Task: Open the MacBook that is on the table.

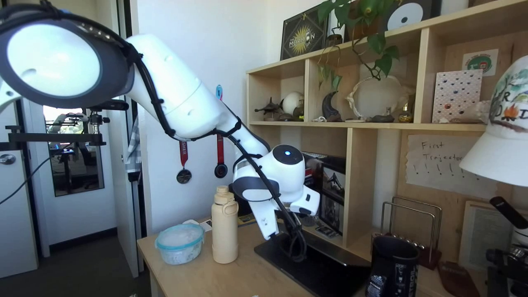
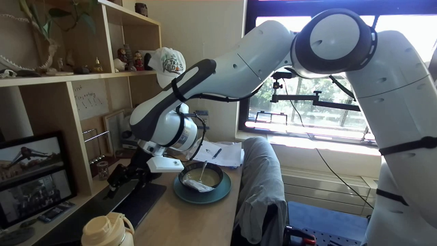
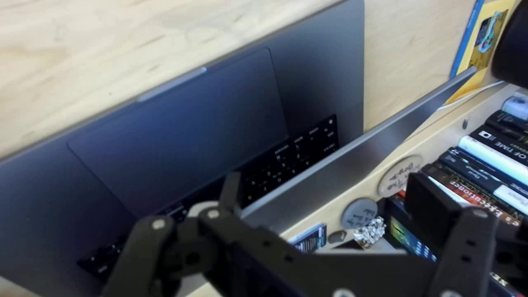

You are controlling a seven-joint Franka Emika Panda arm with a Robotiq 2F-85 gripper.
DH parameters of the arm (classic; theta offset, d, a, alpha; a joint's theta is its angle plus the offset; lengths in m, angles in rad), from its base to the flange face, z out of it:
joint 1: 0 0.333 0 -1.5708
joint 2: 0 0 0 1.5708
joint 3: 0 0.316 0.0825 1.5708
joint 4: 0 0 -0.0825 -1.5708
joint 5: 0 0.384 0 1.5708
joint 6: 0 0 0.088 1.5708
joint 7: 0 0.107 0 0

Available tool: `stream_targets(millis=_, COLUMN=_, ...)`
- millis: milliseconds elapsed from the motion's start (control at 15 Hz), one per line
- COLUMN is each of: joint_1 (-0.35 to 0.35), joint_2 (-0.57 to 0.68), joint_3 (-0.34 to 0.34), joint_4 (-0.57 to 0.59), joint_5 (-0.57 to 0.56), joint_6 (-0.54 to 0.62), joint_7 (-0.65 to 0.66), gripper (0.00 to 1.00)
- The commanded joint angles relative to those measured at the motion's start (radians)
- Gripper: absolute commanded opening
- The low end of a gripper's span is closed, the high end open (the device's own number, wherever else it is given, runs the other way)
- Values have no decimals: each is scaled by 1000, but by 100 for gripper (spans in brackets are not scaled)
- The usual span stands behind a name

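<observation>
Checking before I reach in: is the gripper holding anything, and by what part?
Nothing is held: the gripper is open, its fingers wide apart near the raised lid of the MacBook.

The smooth, rounded white arm (image 2: pixel 269 51) is ringed by dark grey bands (image 1: pixel 117 68) into which round white caps (image 1: pixel 53 60) are set. Along it a black cable (image 1: pixel 154 97) is bound with black straps (image 2: pixel 408 146). A round black wrist disc (image 1: pixel 292 159) is marked by a blue light (image 1: pixel 287 153). The black jointed gripper (image 3: pixel 328 194) is studded with silver screws (image 3: pixel 159 224).

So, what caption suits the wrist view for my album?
The MacBook partly open, its keyboard showing, the pincer spread wide.
</observation>
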Motion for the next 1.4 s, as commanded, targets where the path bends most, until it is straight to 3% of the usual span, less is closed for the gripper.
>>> stream_targets(millis=0, joint_1=16, joint_2=-28, joint_3=31, joint_4=46, joint_5=20, joint_6=57, joint_7=-64, gripper=100)
stream_targets(millis=600, joint_1=72, joint_2=-9, joint_3=25, joint_4=130, joint_5=-89, joint_6=105, joint_7=-100, gripper=100)
stream_targets(millis=1333, joint_1=74, joint_2=30, joint_3=60, joint_4=242, joint_5=-289, joint_6=111, joint_7=-70, gripper=100)
